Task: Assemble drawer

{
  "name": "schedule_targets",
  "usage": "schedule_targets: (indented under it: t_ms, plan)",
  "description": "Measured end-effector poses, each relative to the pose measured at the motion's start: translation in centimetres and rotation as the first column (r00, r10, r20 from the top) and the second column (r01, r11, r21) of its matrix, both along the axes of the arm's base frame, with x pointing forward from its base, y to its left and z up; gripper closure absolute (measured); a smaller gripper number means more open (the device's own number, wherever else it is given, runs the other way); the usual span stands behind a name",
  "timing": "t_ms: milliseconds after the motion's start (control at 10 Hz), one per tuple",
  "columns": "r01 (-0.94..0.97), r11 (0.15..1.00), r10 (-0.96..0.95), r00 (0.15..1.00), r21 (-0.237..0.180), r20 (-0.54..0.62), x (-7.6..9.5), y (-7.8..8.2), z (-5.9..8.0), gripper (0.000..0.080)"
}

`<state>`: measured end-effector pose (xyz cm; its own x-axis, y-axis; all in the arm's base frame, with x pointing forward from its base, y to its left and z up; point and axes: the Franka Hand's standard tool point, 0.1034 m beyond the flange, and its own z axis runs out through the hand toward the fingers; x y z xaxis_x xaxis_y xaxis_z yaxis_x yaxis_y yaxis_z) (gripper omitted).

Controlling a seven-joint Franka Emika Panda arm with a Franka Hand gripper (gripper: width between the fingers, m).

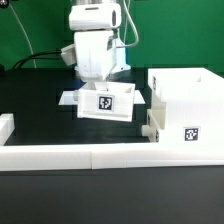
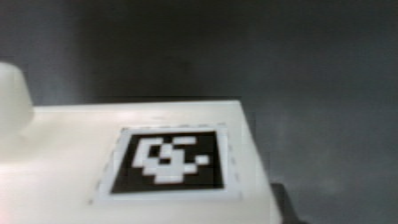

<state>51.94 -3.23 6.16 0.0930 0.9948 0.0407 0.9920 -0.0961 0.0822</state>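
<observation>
A shallow white tray point(image 1: 104, 103) with a black-and-white tag on its front wall is held in my gripper above the black table in the middle of the exterior view. My gripper point(image 1: 96, 84) hangs straight over it, its fingertips hidden behind the tray's wall. In the wrist view the tray's tagged face point(image 2: 171, 160) fills the lower left of the frame very close up, and no fingertips show clearly. The tall white box shell point(image 1: 186, 108) stands at the exterior view's right, with a tag on its front. A second tray is not clearly in view.
A long low white border wall point(image 1: 90, 156) runs along the front of the table. A small white block point(image 1: 5, 127) sits at the exterior view's left edge. A green backdrop and cables lie behind the arm.
</observation>
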Motion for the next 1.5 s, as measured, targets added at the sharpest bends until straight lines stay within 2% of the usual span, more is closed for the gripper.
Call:
schedule_targets:
  t_ms: [500, 1000, 1500]
  plan:
    - [-0.009, 1.0, 0.01, 1.0, 0.013, -0.023, 1.2, 2.4, -0.3, 0.0758]
    - [0.001, 1.0, 0.0, 0.999, 0.013, -0.05, 1.0, 2.4, -0.3, 0.0758]
    - [-0.006, 1.0, 0.007, 0.998, 0.013, -0.066, 2.2, 2.7, 0.6, 0.0757]
